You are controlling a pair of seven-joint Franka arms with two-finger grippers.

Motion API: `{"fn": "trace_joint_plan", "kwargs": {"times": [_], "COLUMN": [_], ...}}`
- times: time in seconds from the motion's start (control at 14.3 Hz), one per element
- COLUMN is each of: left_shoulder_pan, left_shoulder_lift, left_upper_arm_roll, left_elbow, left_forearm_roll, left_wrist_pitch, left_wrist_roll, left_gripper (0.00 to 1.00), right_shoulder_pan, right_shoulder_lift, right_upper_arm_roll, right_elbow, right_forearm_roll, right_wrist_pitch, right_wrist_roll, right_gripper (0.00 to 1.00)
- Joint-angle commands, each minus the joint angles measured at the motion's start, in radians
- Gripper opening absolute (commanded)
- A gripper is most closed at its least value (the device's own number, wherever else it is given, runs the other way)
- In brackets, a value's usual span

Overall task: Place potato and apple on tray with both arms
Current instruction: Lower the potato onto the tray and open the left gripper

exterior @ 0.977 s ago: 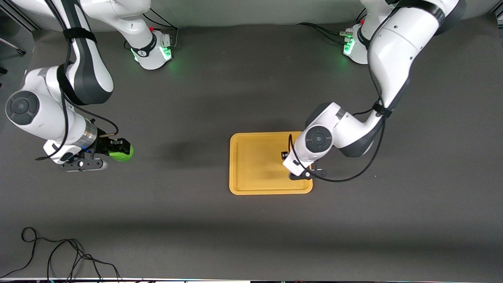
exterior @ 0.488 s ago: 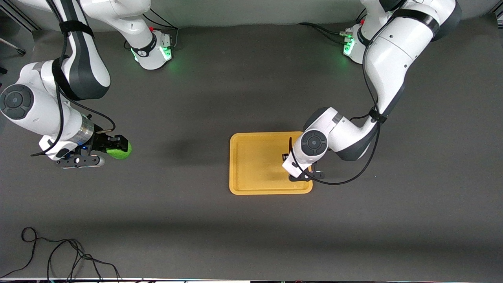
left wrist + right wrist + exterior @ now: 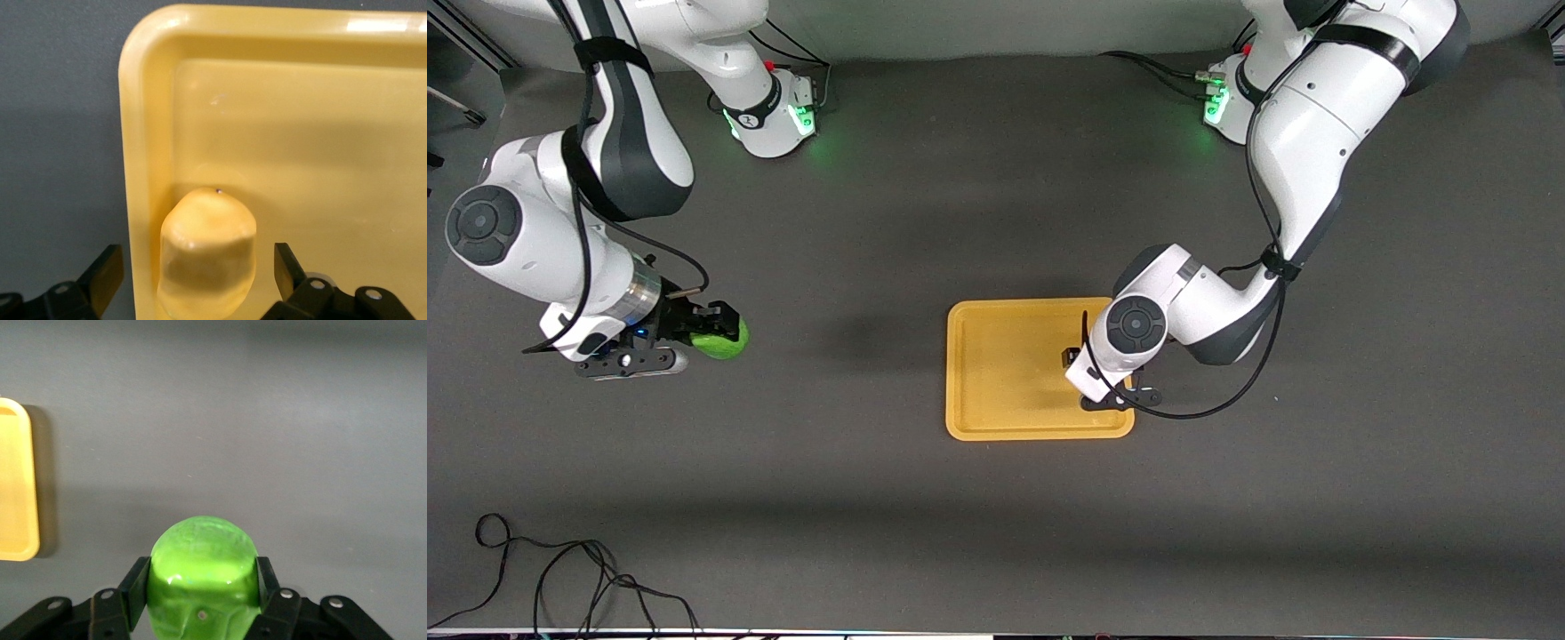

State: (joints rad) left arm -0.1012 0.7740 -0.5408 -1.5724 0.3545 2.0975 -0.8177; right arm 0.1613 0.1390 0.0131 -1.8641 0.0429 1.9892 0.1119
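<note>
Potato (image 3: 207,257) hugs tray (image 3: 143,133) rim between spread left tool (image 3: 200,277); right tool (image 3: 201,587) clamps apple (image 3: 202,577).

glossy apple (image 3: 202,570), plastic tray (image 3: 996,391), matt table (image 3: 996,516)

Left gripper (image 3: 200,273) spread, right gripper (image 3: 200,587) clamped

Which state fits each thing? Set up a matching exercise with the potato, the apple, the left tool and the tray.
Things:
1. potato
2. apple
3. left tool
4. tray

States:
A. clamped in the right tool, over bare table
B. open, fingers apart on either side of the potato
C. flat on the table, yellow-orange
D. resting on the tray near its rim

Pairs: 1-D, 2-A, 3-B, 4-C
</note>
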Motion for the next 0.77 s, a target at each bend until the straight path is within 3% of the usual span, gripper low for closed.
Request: {"fn": "trace_joint_plan", "kwargs": {"times": [0.0,0.21,0.42,0.56,0.7], "left_shoulder_pan": [0.014,0.132,0.325,0.481,0.579], "left_shoulder_lift": [-0.039,-0.145,-0.267,-0.358,-0.435], "left_upper_arm_roll": [0.002,-0.04,-0.119,-0.162,-0.169], "left_elbow": [0.017,0.019,0.022,0.022,0.02], "left_forearm_roll": [0.018,-0.009,-0.142,-0.251,-0.282], "left_wrist_pitch": [-0.031,-0.073,-0.187,-0.284,-0.356], "left_wrist_roll": [-0.014,0.043,0.222,0.395,0.532], "left_gripper": [1.0,1.0,1.0,1.0,1.0], "right_shoulder_pan": [0.069,0.096,0.154,0.153,0.15], "right_shoulder_lift": [0.033,0.066,0.115,0.177,0.265], "right_upper_arm_roll": [-0.005,-0.005,0.01,0.108,0.215], "right_elbow": [0.06,0.109,0.143,0.201,0.27], "right_forearm_roll": [0.015,0.018,0.018,0.015,-0.009], "right_wrist_pitch": [-0.009,-0.016,-0.015,-0.012,0.005], "right_wrist_roll": [0.072,0.123,0.257,0.415,0.613], "right_gripper": [0.2,0.2,0.2,0.2,0.2]}}
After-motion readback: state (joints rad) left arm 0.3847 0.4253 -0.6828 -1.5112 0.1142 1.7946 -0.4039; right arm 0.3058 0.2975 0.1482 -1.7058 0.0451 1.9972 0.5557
